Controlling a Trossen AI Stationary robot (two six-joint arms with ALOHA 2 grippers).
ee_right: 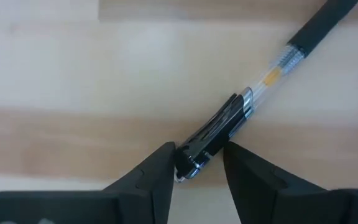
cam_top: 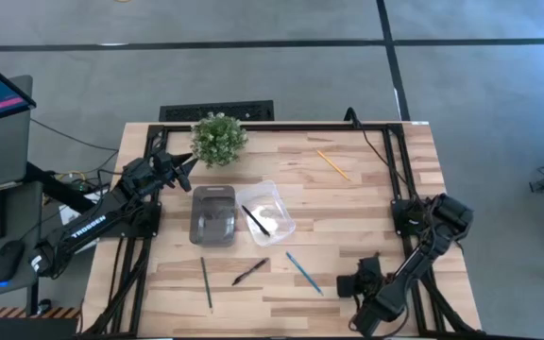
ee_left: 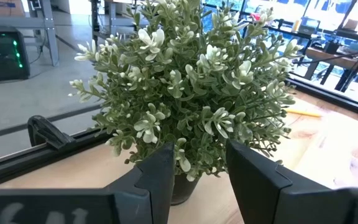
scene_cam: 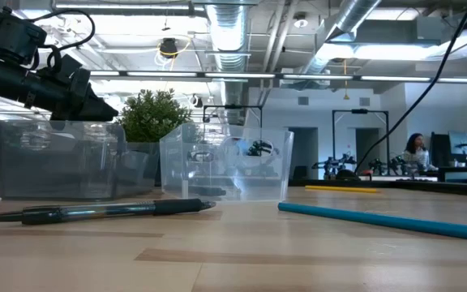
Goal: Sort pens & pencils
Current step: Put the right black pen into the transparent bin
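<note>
My right jaws (ee_right: pixel 199 152) are low at the right of the high view, closing around the clip end of a black pen (ee_right: pixel 263 84) that lies flat on the worktop (ee_right: pixel 73 74). I judge it light, stiff and smooth, so it may swing; holding nearer its middle seems safer. My left jaws (ee_left: pixel 199 149) wait half open and empty before the plant (ee_left: pixel 191 74), upper left.
</note>
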